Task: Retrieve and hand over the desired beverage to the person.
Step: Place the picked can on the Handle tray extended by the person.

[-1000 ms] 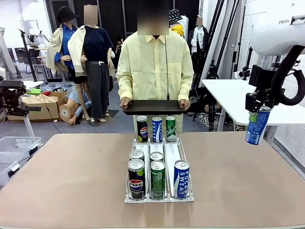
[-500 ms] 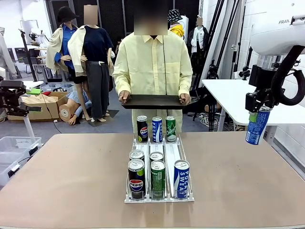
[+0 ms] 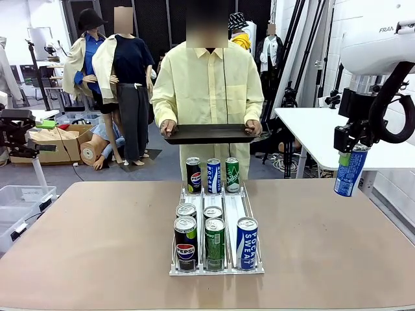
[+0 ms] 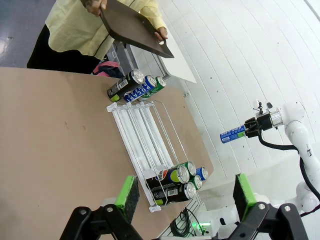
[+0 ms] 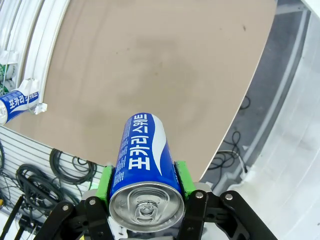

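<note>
- The blue can (image 3: 351, 170), the drink picked for handover, is gripped by its upper end between the green pads (image 5: 106, 181) of the right gripper (image 3: 348, 154). It is carried high off the table's right side, well apart from the rack.
- In the right wrist view the can's lid and pull tab are seen facing the wrist, with the jaws clenched on the can's sides. The body is thus left hanging free below, which is judged to suit setting it down base first.
- A dark tray (image 3: 207, 134) is held out level, by both ends, by the person (image 3: 211, 84) at the far side of the table (image 3: 84, 246). It is read as the place offered for the can.
- The tray is well apart from the can, so the carry across to the far middle is not yet done.
- The wire rack (image 3: 233, 208) is set at the table's middle, its lanes running from the person toward the robot. Three cans are stood at its far end and more at its near end, a Pepsi can (image 3: 185, 241) among them.
- The rack's right lane is bare behind its front can (image 3: 247, 241). Whether the held can was drawn from there cannot be told.
- The left gripper (image 4: 185, 197) is held released, jaws spread wide, back from the rack and empty.
</note>
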`<state>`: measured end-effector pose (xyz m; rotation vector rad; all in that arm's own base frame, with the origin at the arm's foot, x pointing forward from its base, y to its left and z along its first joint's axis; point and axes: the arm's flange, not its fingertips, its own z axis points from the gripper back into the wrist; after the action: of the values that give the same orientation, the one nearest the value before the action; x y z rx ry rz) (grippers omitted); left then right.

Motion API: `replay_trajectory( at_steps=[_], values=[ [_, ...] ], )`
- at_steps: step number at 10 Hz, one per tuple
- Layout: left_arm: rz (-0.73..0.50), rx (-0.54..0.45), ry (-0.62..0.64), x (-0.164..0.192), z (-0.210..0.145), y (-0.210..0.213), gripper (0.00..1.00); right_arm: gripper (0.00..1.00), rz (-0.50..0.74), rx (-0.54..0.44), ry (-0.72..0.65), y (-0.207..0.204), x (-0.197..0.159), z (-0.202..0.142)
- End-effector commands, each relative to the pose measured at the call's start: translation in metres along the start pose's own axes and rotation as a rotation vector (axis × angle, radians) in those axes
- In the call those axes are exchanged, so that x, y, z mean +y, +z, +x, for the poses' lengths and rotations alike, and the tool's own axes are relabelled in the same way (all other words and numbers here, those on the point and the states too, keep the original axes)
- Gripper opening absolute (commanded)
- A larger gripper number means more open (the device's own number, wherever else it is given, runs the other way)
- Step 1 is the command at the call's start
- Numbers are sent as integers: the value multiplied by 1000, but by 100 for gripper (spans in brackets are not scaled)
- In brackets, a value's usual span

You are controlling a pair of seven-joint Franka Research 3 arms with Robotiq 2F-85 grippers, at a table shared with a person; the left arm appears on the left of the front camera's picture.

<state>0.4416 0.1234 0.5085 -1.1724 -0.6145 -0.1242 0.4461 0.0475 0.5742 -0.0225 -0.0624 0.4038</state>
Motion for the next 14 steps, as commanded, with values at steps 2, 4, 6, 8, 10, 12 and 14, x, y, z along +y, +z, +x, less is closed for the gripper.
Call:
replay_trajectory(
  at_steps=[2,4,6,8,10,12,14],
  values=[
    [-2,-5,-2,-1,0,1,100,9,-5,-8,-17,3,1,0],
    [-2,-5,-2,-1,0,1,100,9,-5,-8,-17,3,1,0],
    [-2,-5,-2,-1,0,1,100,9,-5,-8,-17,3,1,0],
    [-2,-5,-2,-1,0,1,100,9,-5,-8,-17,3,1,0],
    [-2,-5,-2,-1,0,1,100,9,-5,-8,-17,3,1,0],
    [-2,-5,-2,-1,0,1,100,9,-5,-8,-17,3,1,0],
    [-2,-5,-2,-1,0,1,100,9,-5,-8,-17,3,1,0]
  ],
)
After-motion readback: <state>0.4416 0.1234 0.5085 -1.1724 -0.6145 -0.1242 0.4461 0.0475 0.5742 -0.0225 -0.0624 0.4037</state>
